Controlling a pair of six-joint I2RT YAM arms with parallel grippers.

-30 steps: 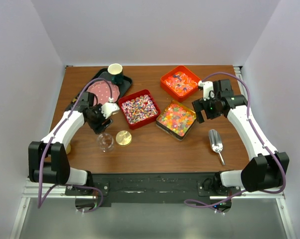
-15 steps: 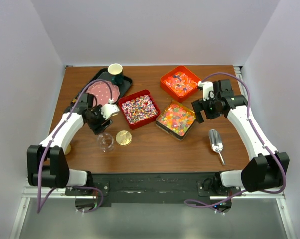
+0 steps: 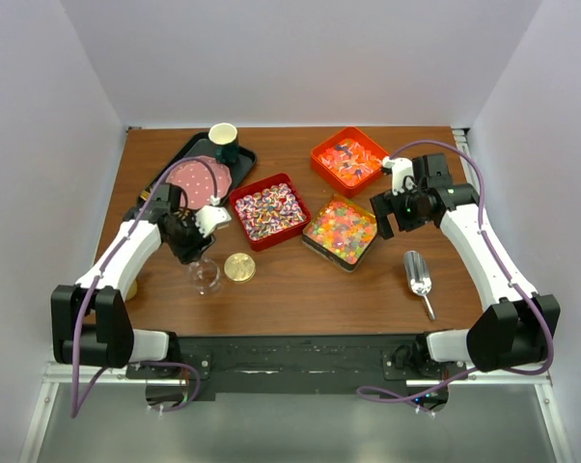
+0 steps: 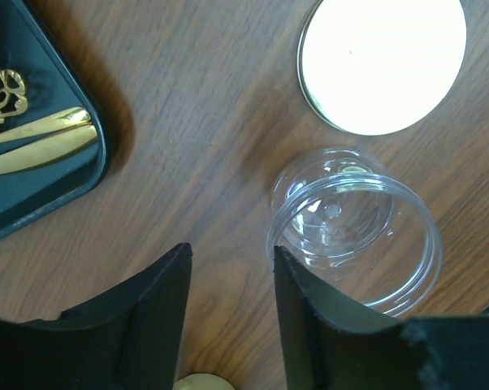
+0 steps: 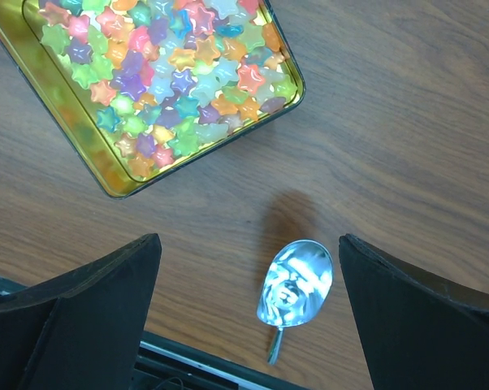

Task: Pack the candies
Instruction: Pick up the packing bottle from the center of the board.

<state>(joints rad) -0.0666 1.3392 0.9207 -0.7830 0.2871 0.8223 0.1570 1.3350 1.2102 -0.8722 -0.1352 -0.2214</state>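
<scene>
No candies [image 5: 171, 73] are packed yet: your jar [image 4: 354, 231] is empty, left hand [image 4: 231, 253] closing beside it, right hand [image 5: 248, 244] released above the scoop [image 5: 297, 280].

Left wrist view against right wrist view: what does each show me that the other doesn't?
Only the left wrist view: the empty clear jar, the round gold lid beside it, and a corner of the dark tray holding gold-coloured utensils. Only the right wrist view: the gold tin of star-shaped jelly candies and the silver scoop lying near it. Both: the wooden table, plus an empty hand: left hand, right hand.
</scene>
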